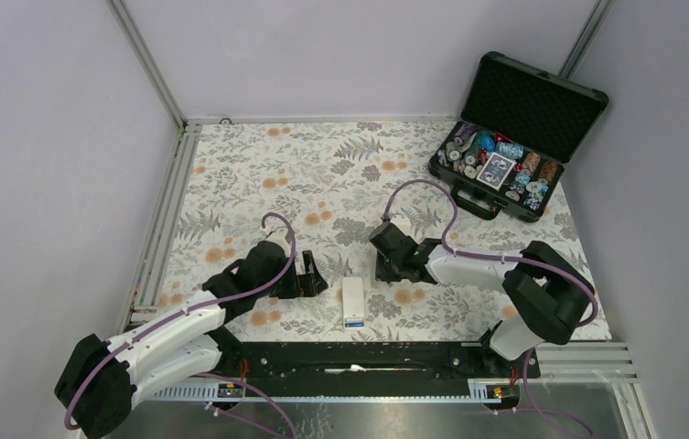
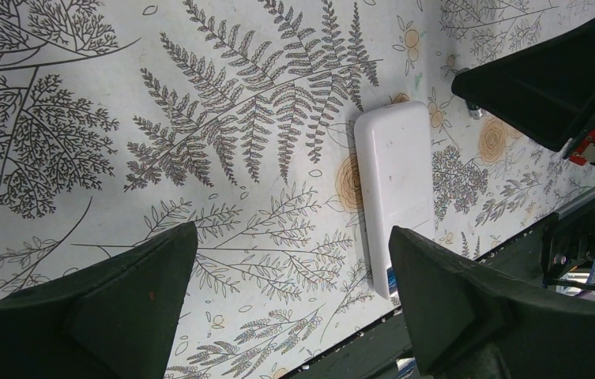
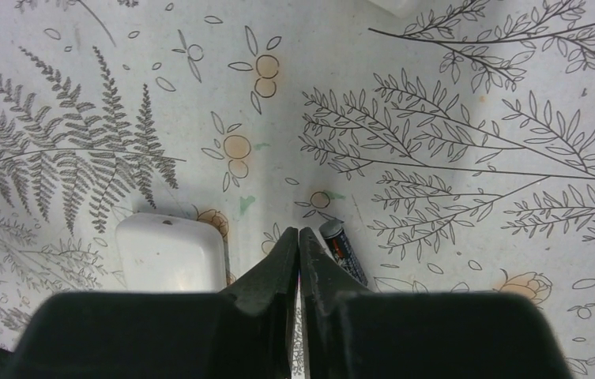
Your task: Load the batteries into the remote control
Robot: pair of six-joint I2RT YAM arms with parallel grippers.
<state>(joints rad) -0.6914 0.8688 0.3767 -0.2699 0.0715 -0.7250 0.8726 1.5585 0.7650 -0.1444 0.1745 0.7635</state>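
Observation:
The white remote control (image 1: pixel 352 294) lies plain back up near the table's front edge; it also shows in the left wrist view (image 2: pixel 395 178) and the right wrist view (image 3: pixel 170 253). A bright blue battery (image 1: pixel 354 321) shows at its near end, also in the left wrist view (image 2: pixel 389 278). A second, dark blue battery (image 3: pixel 343 251) lies on the mat against my right gripper's finger. My left gripper (image 1: pixel 308 274) is open and empty left of the remote, its jaws wide (image 2: pixel 290 264). My right gripper (image 1: pixel 382 261) is shut, tips on the mat (image 3: pixel 299 237) beside the remote's far end.
An open black case (image 1: pixel 514 137) with poker chips and cards stands at the back right. A black rail (image 1: pixel 368 357) runs along the near edge, just below the remote. A small white thing (image 3: pixel 401 6) shows at the top edge of the right wrist view.

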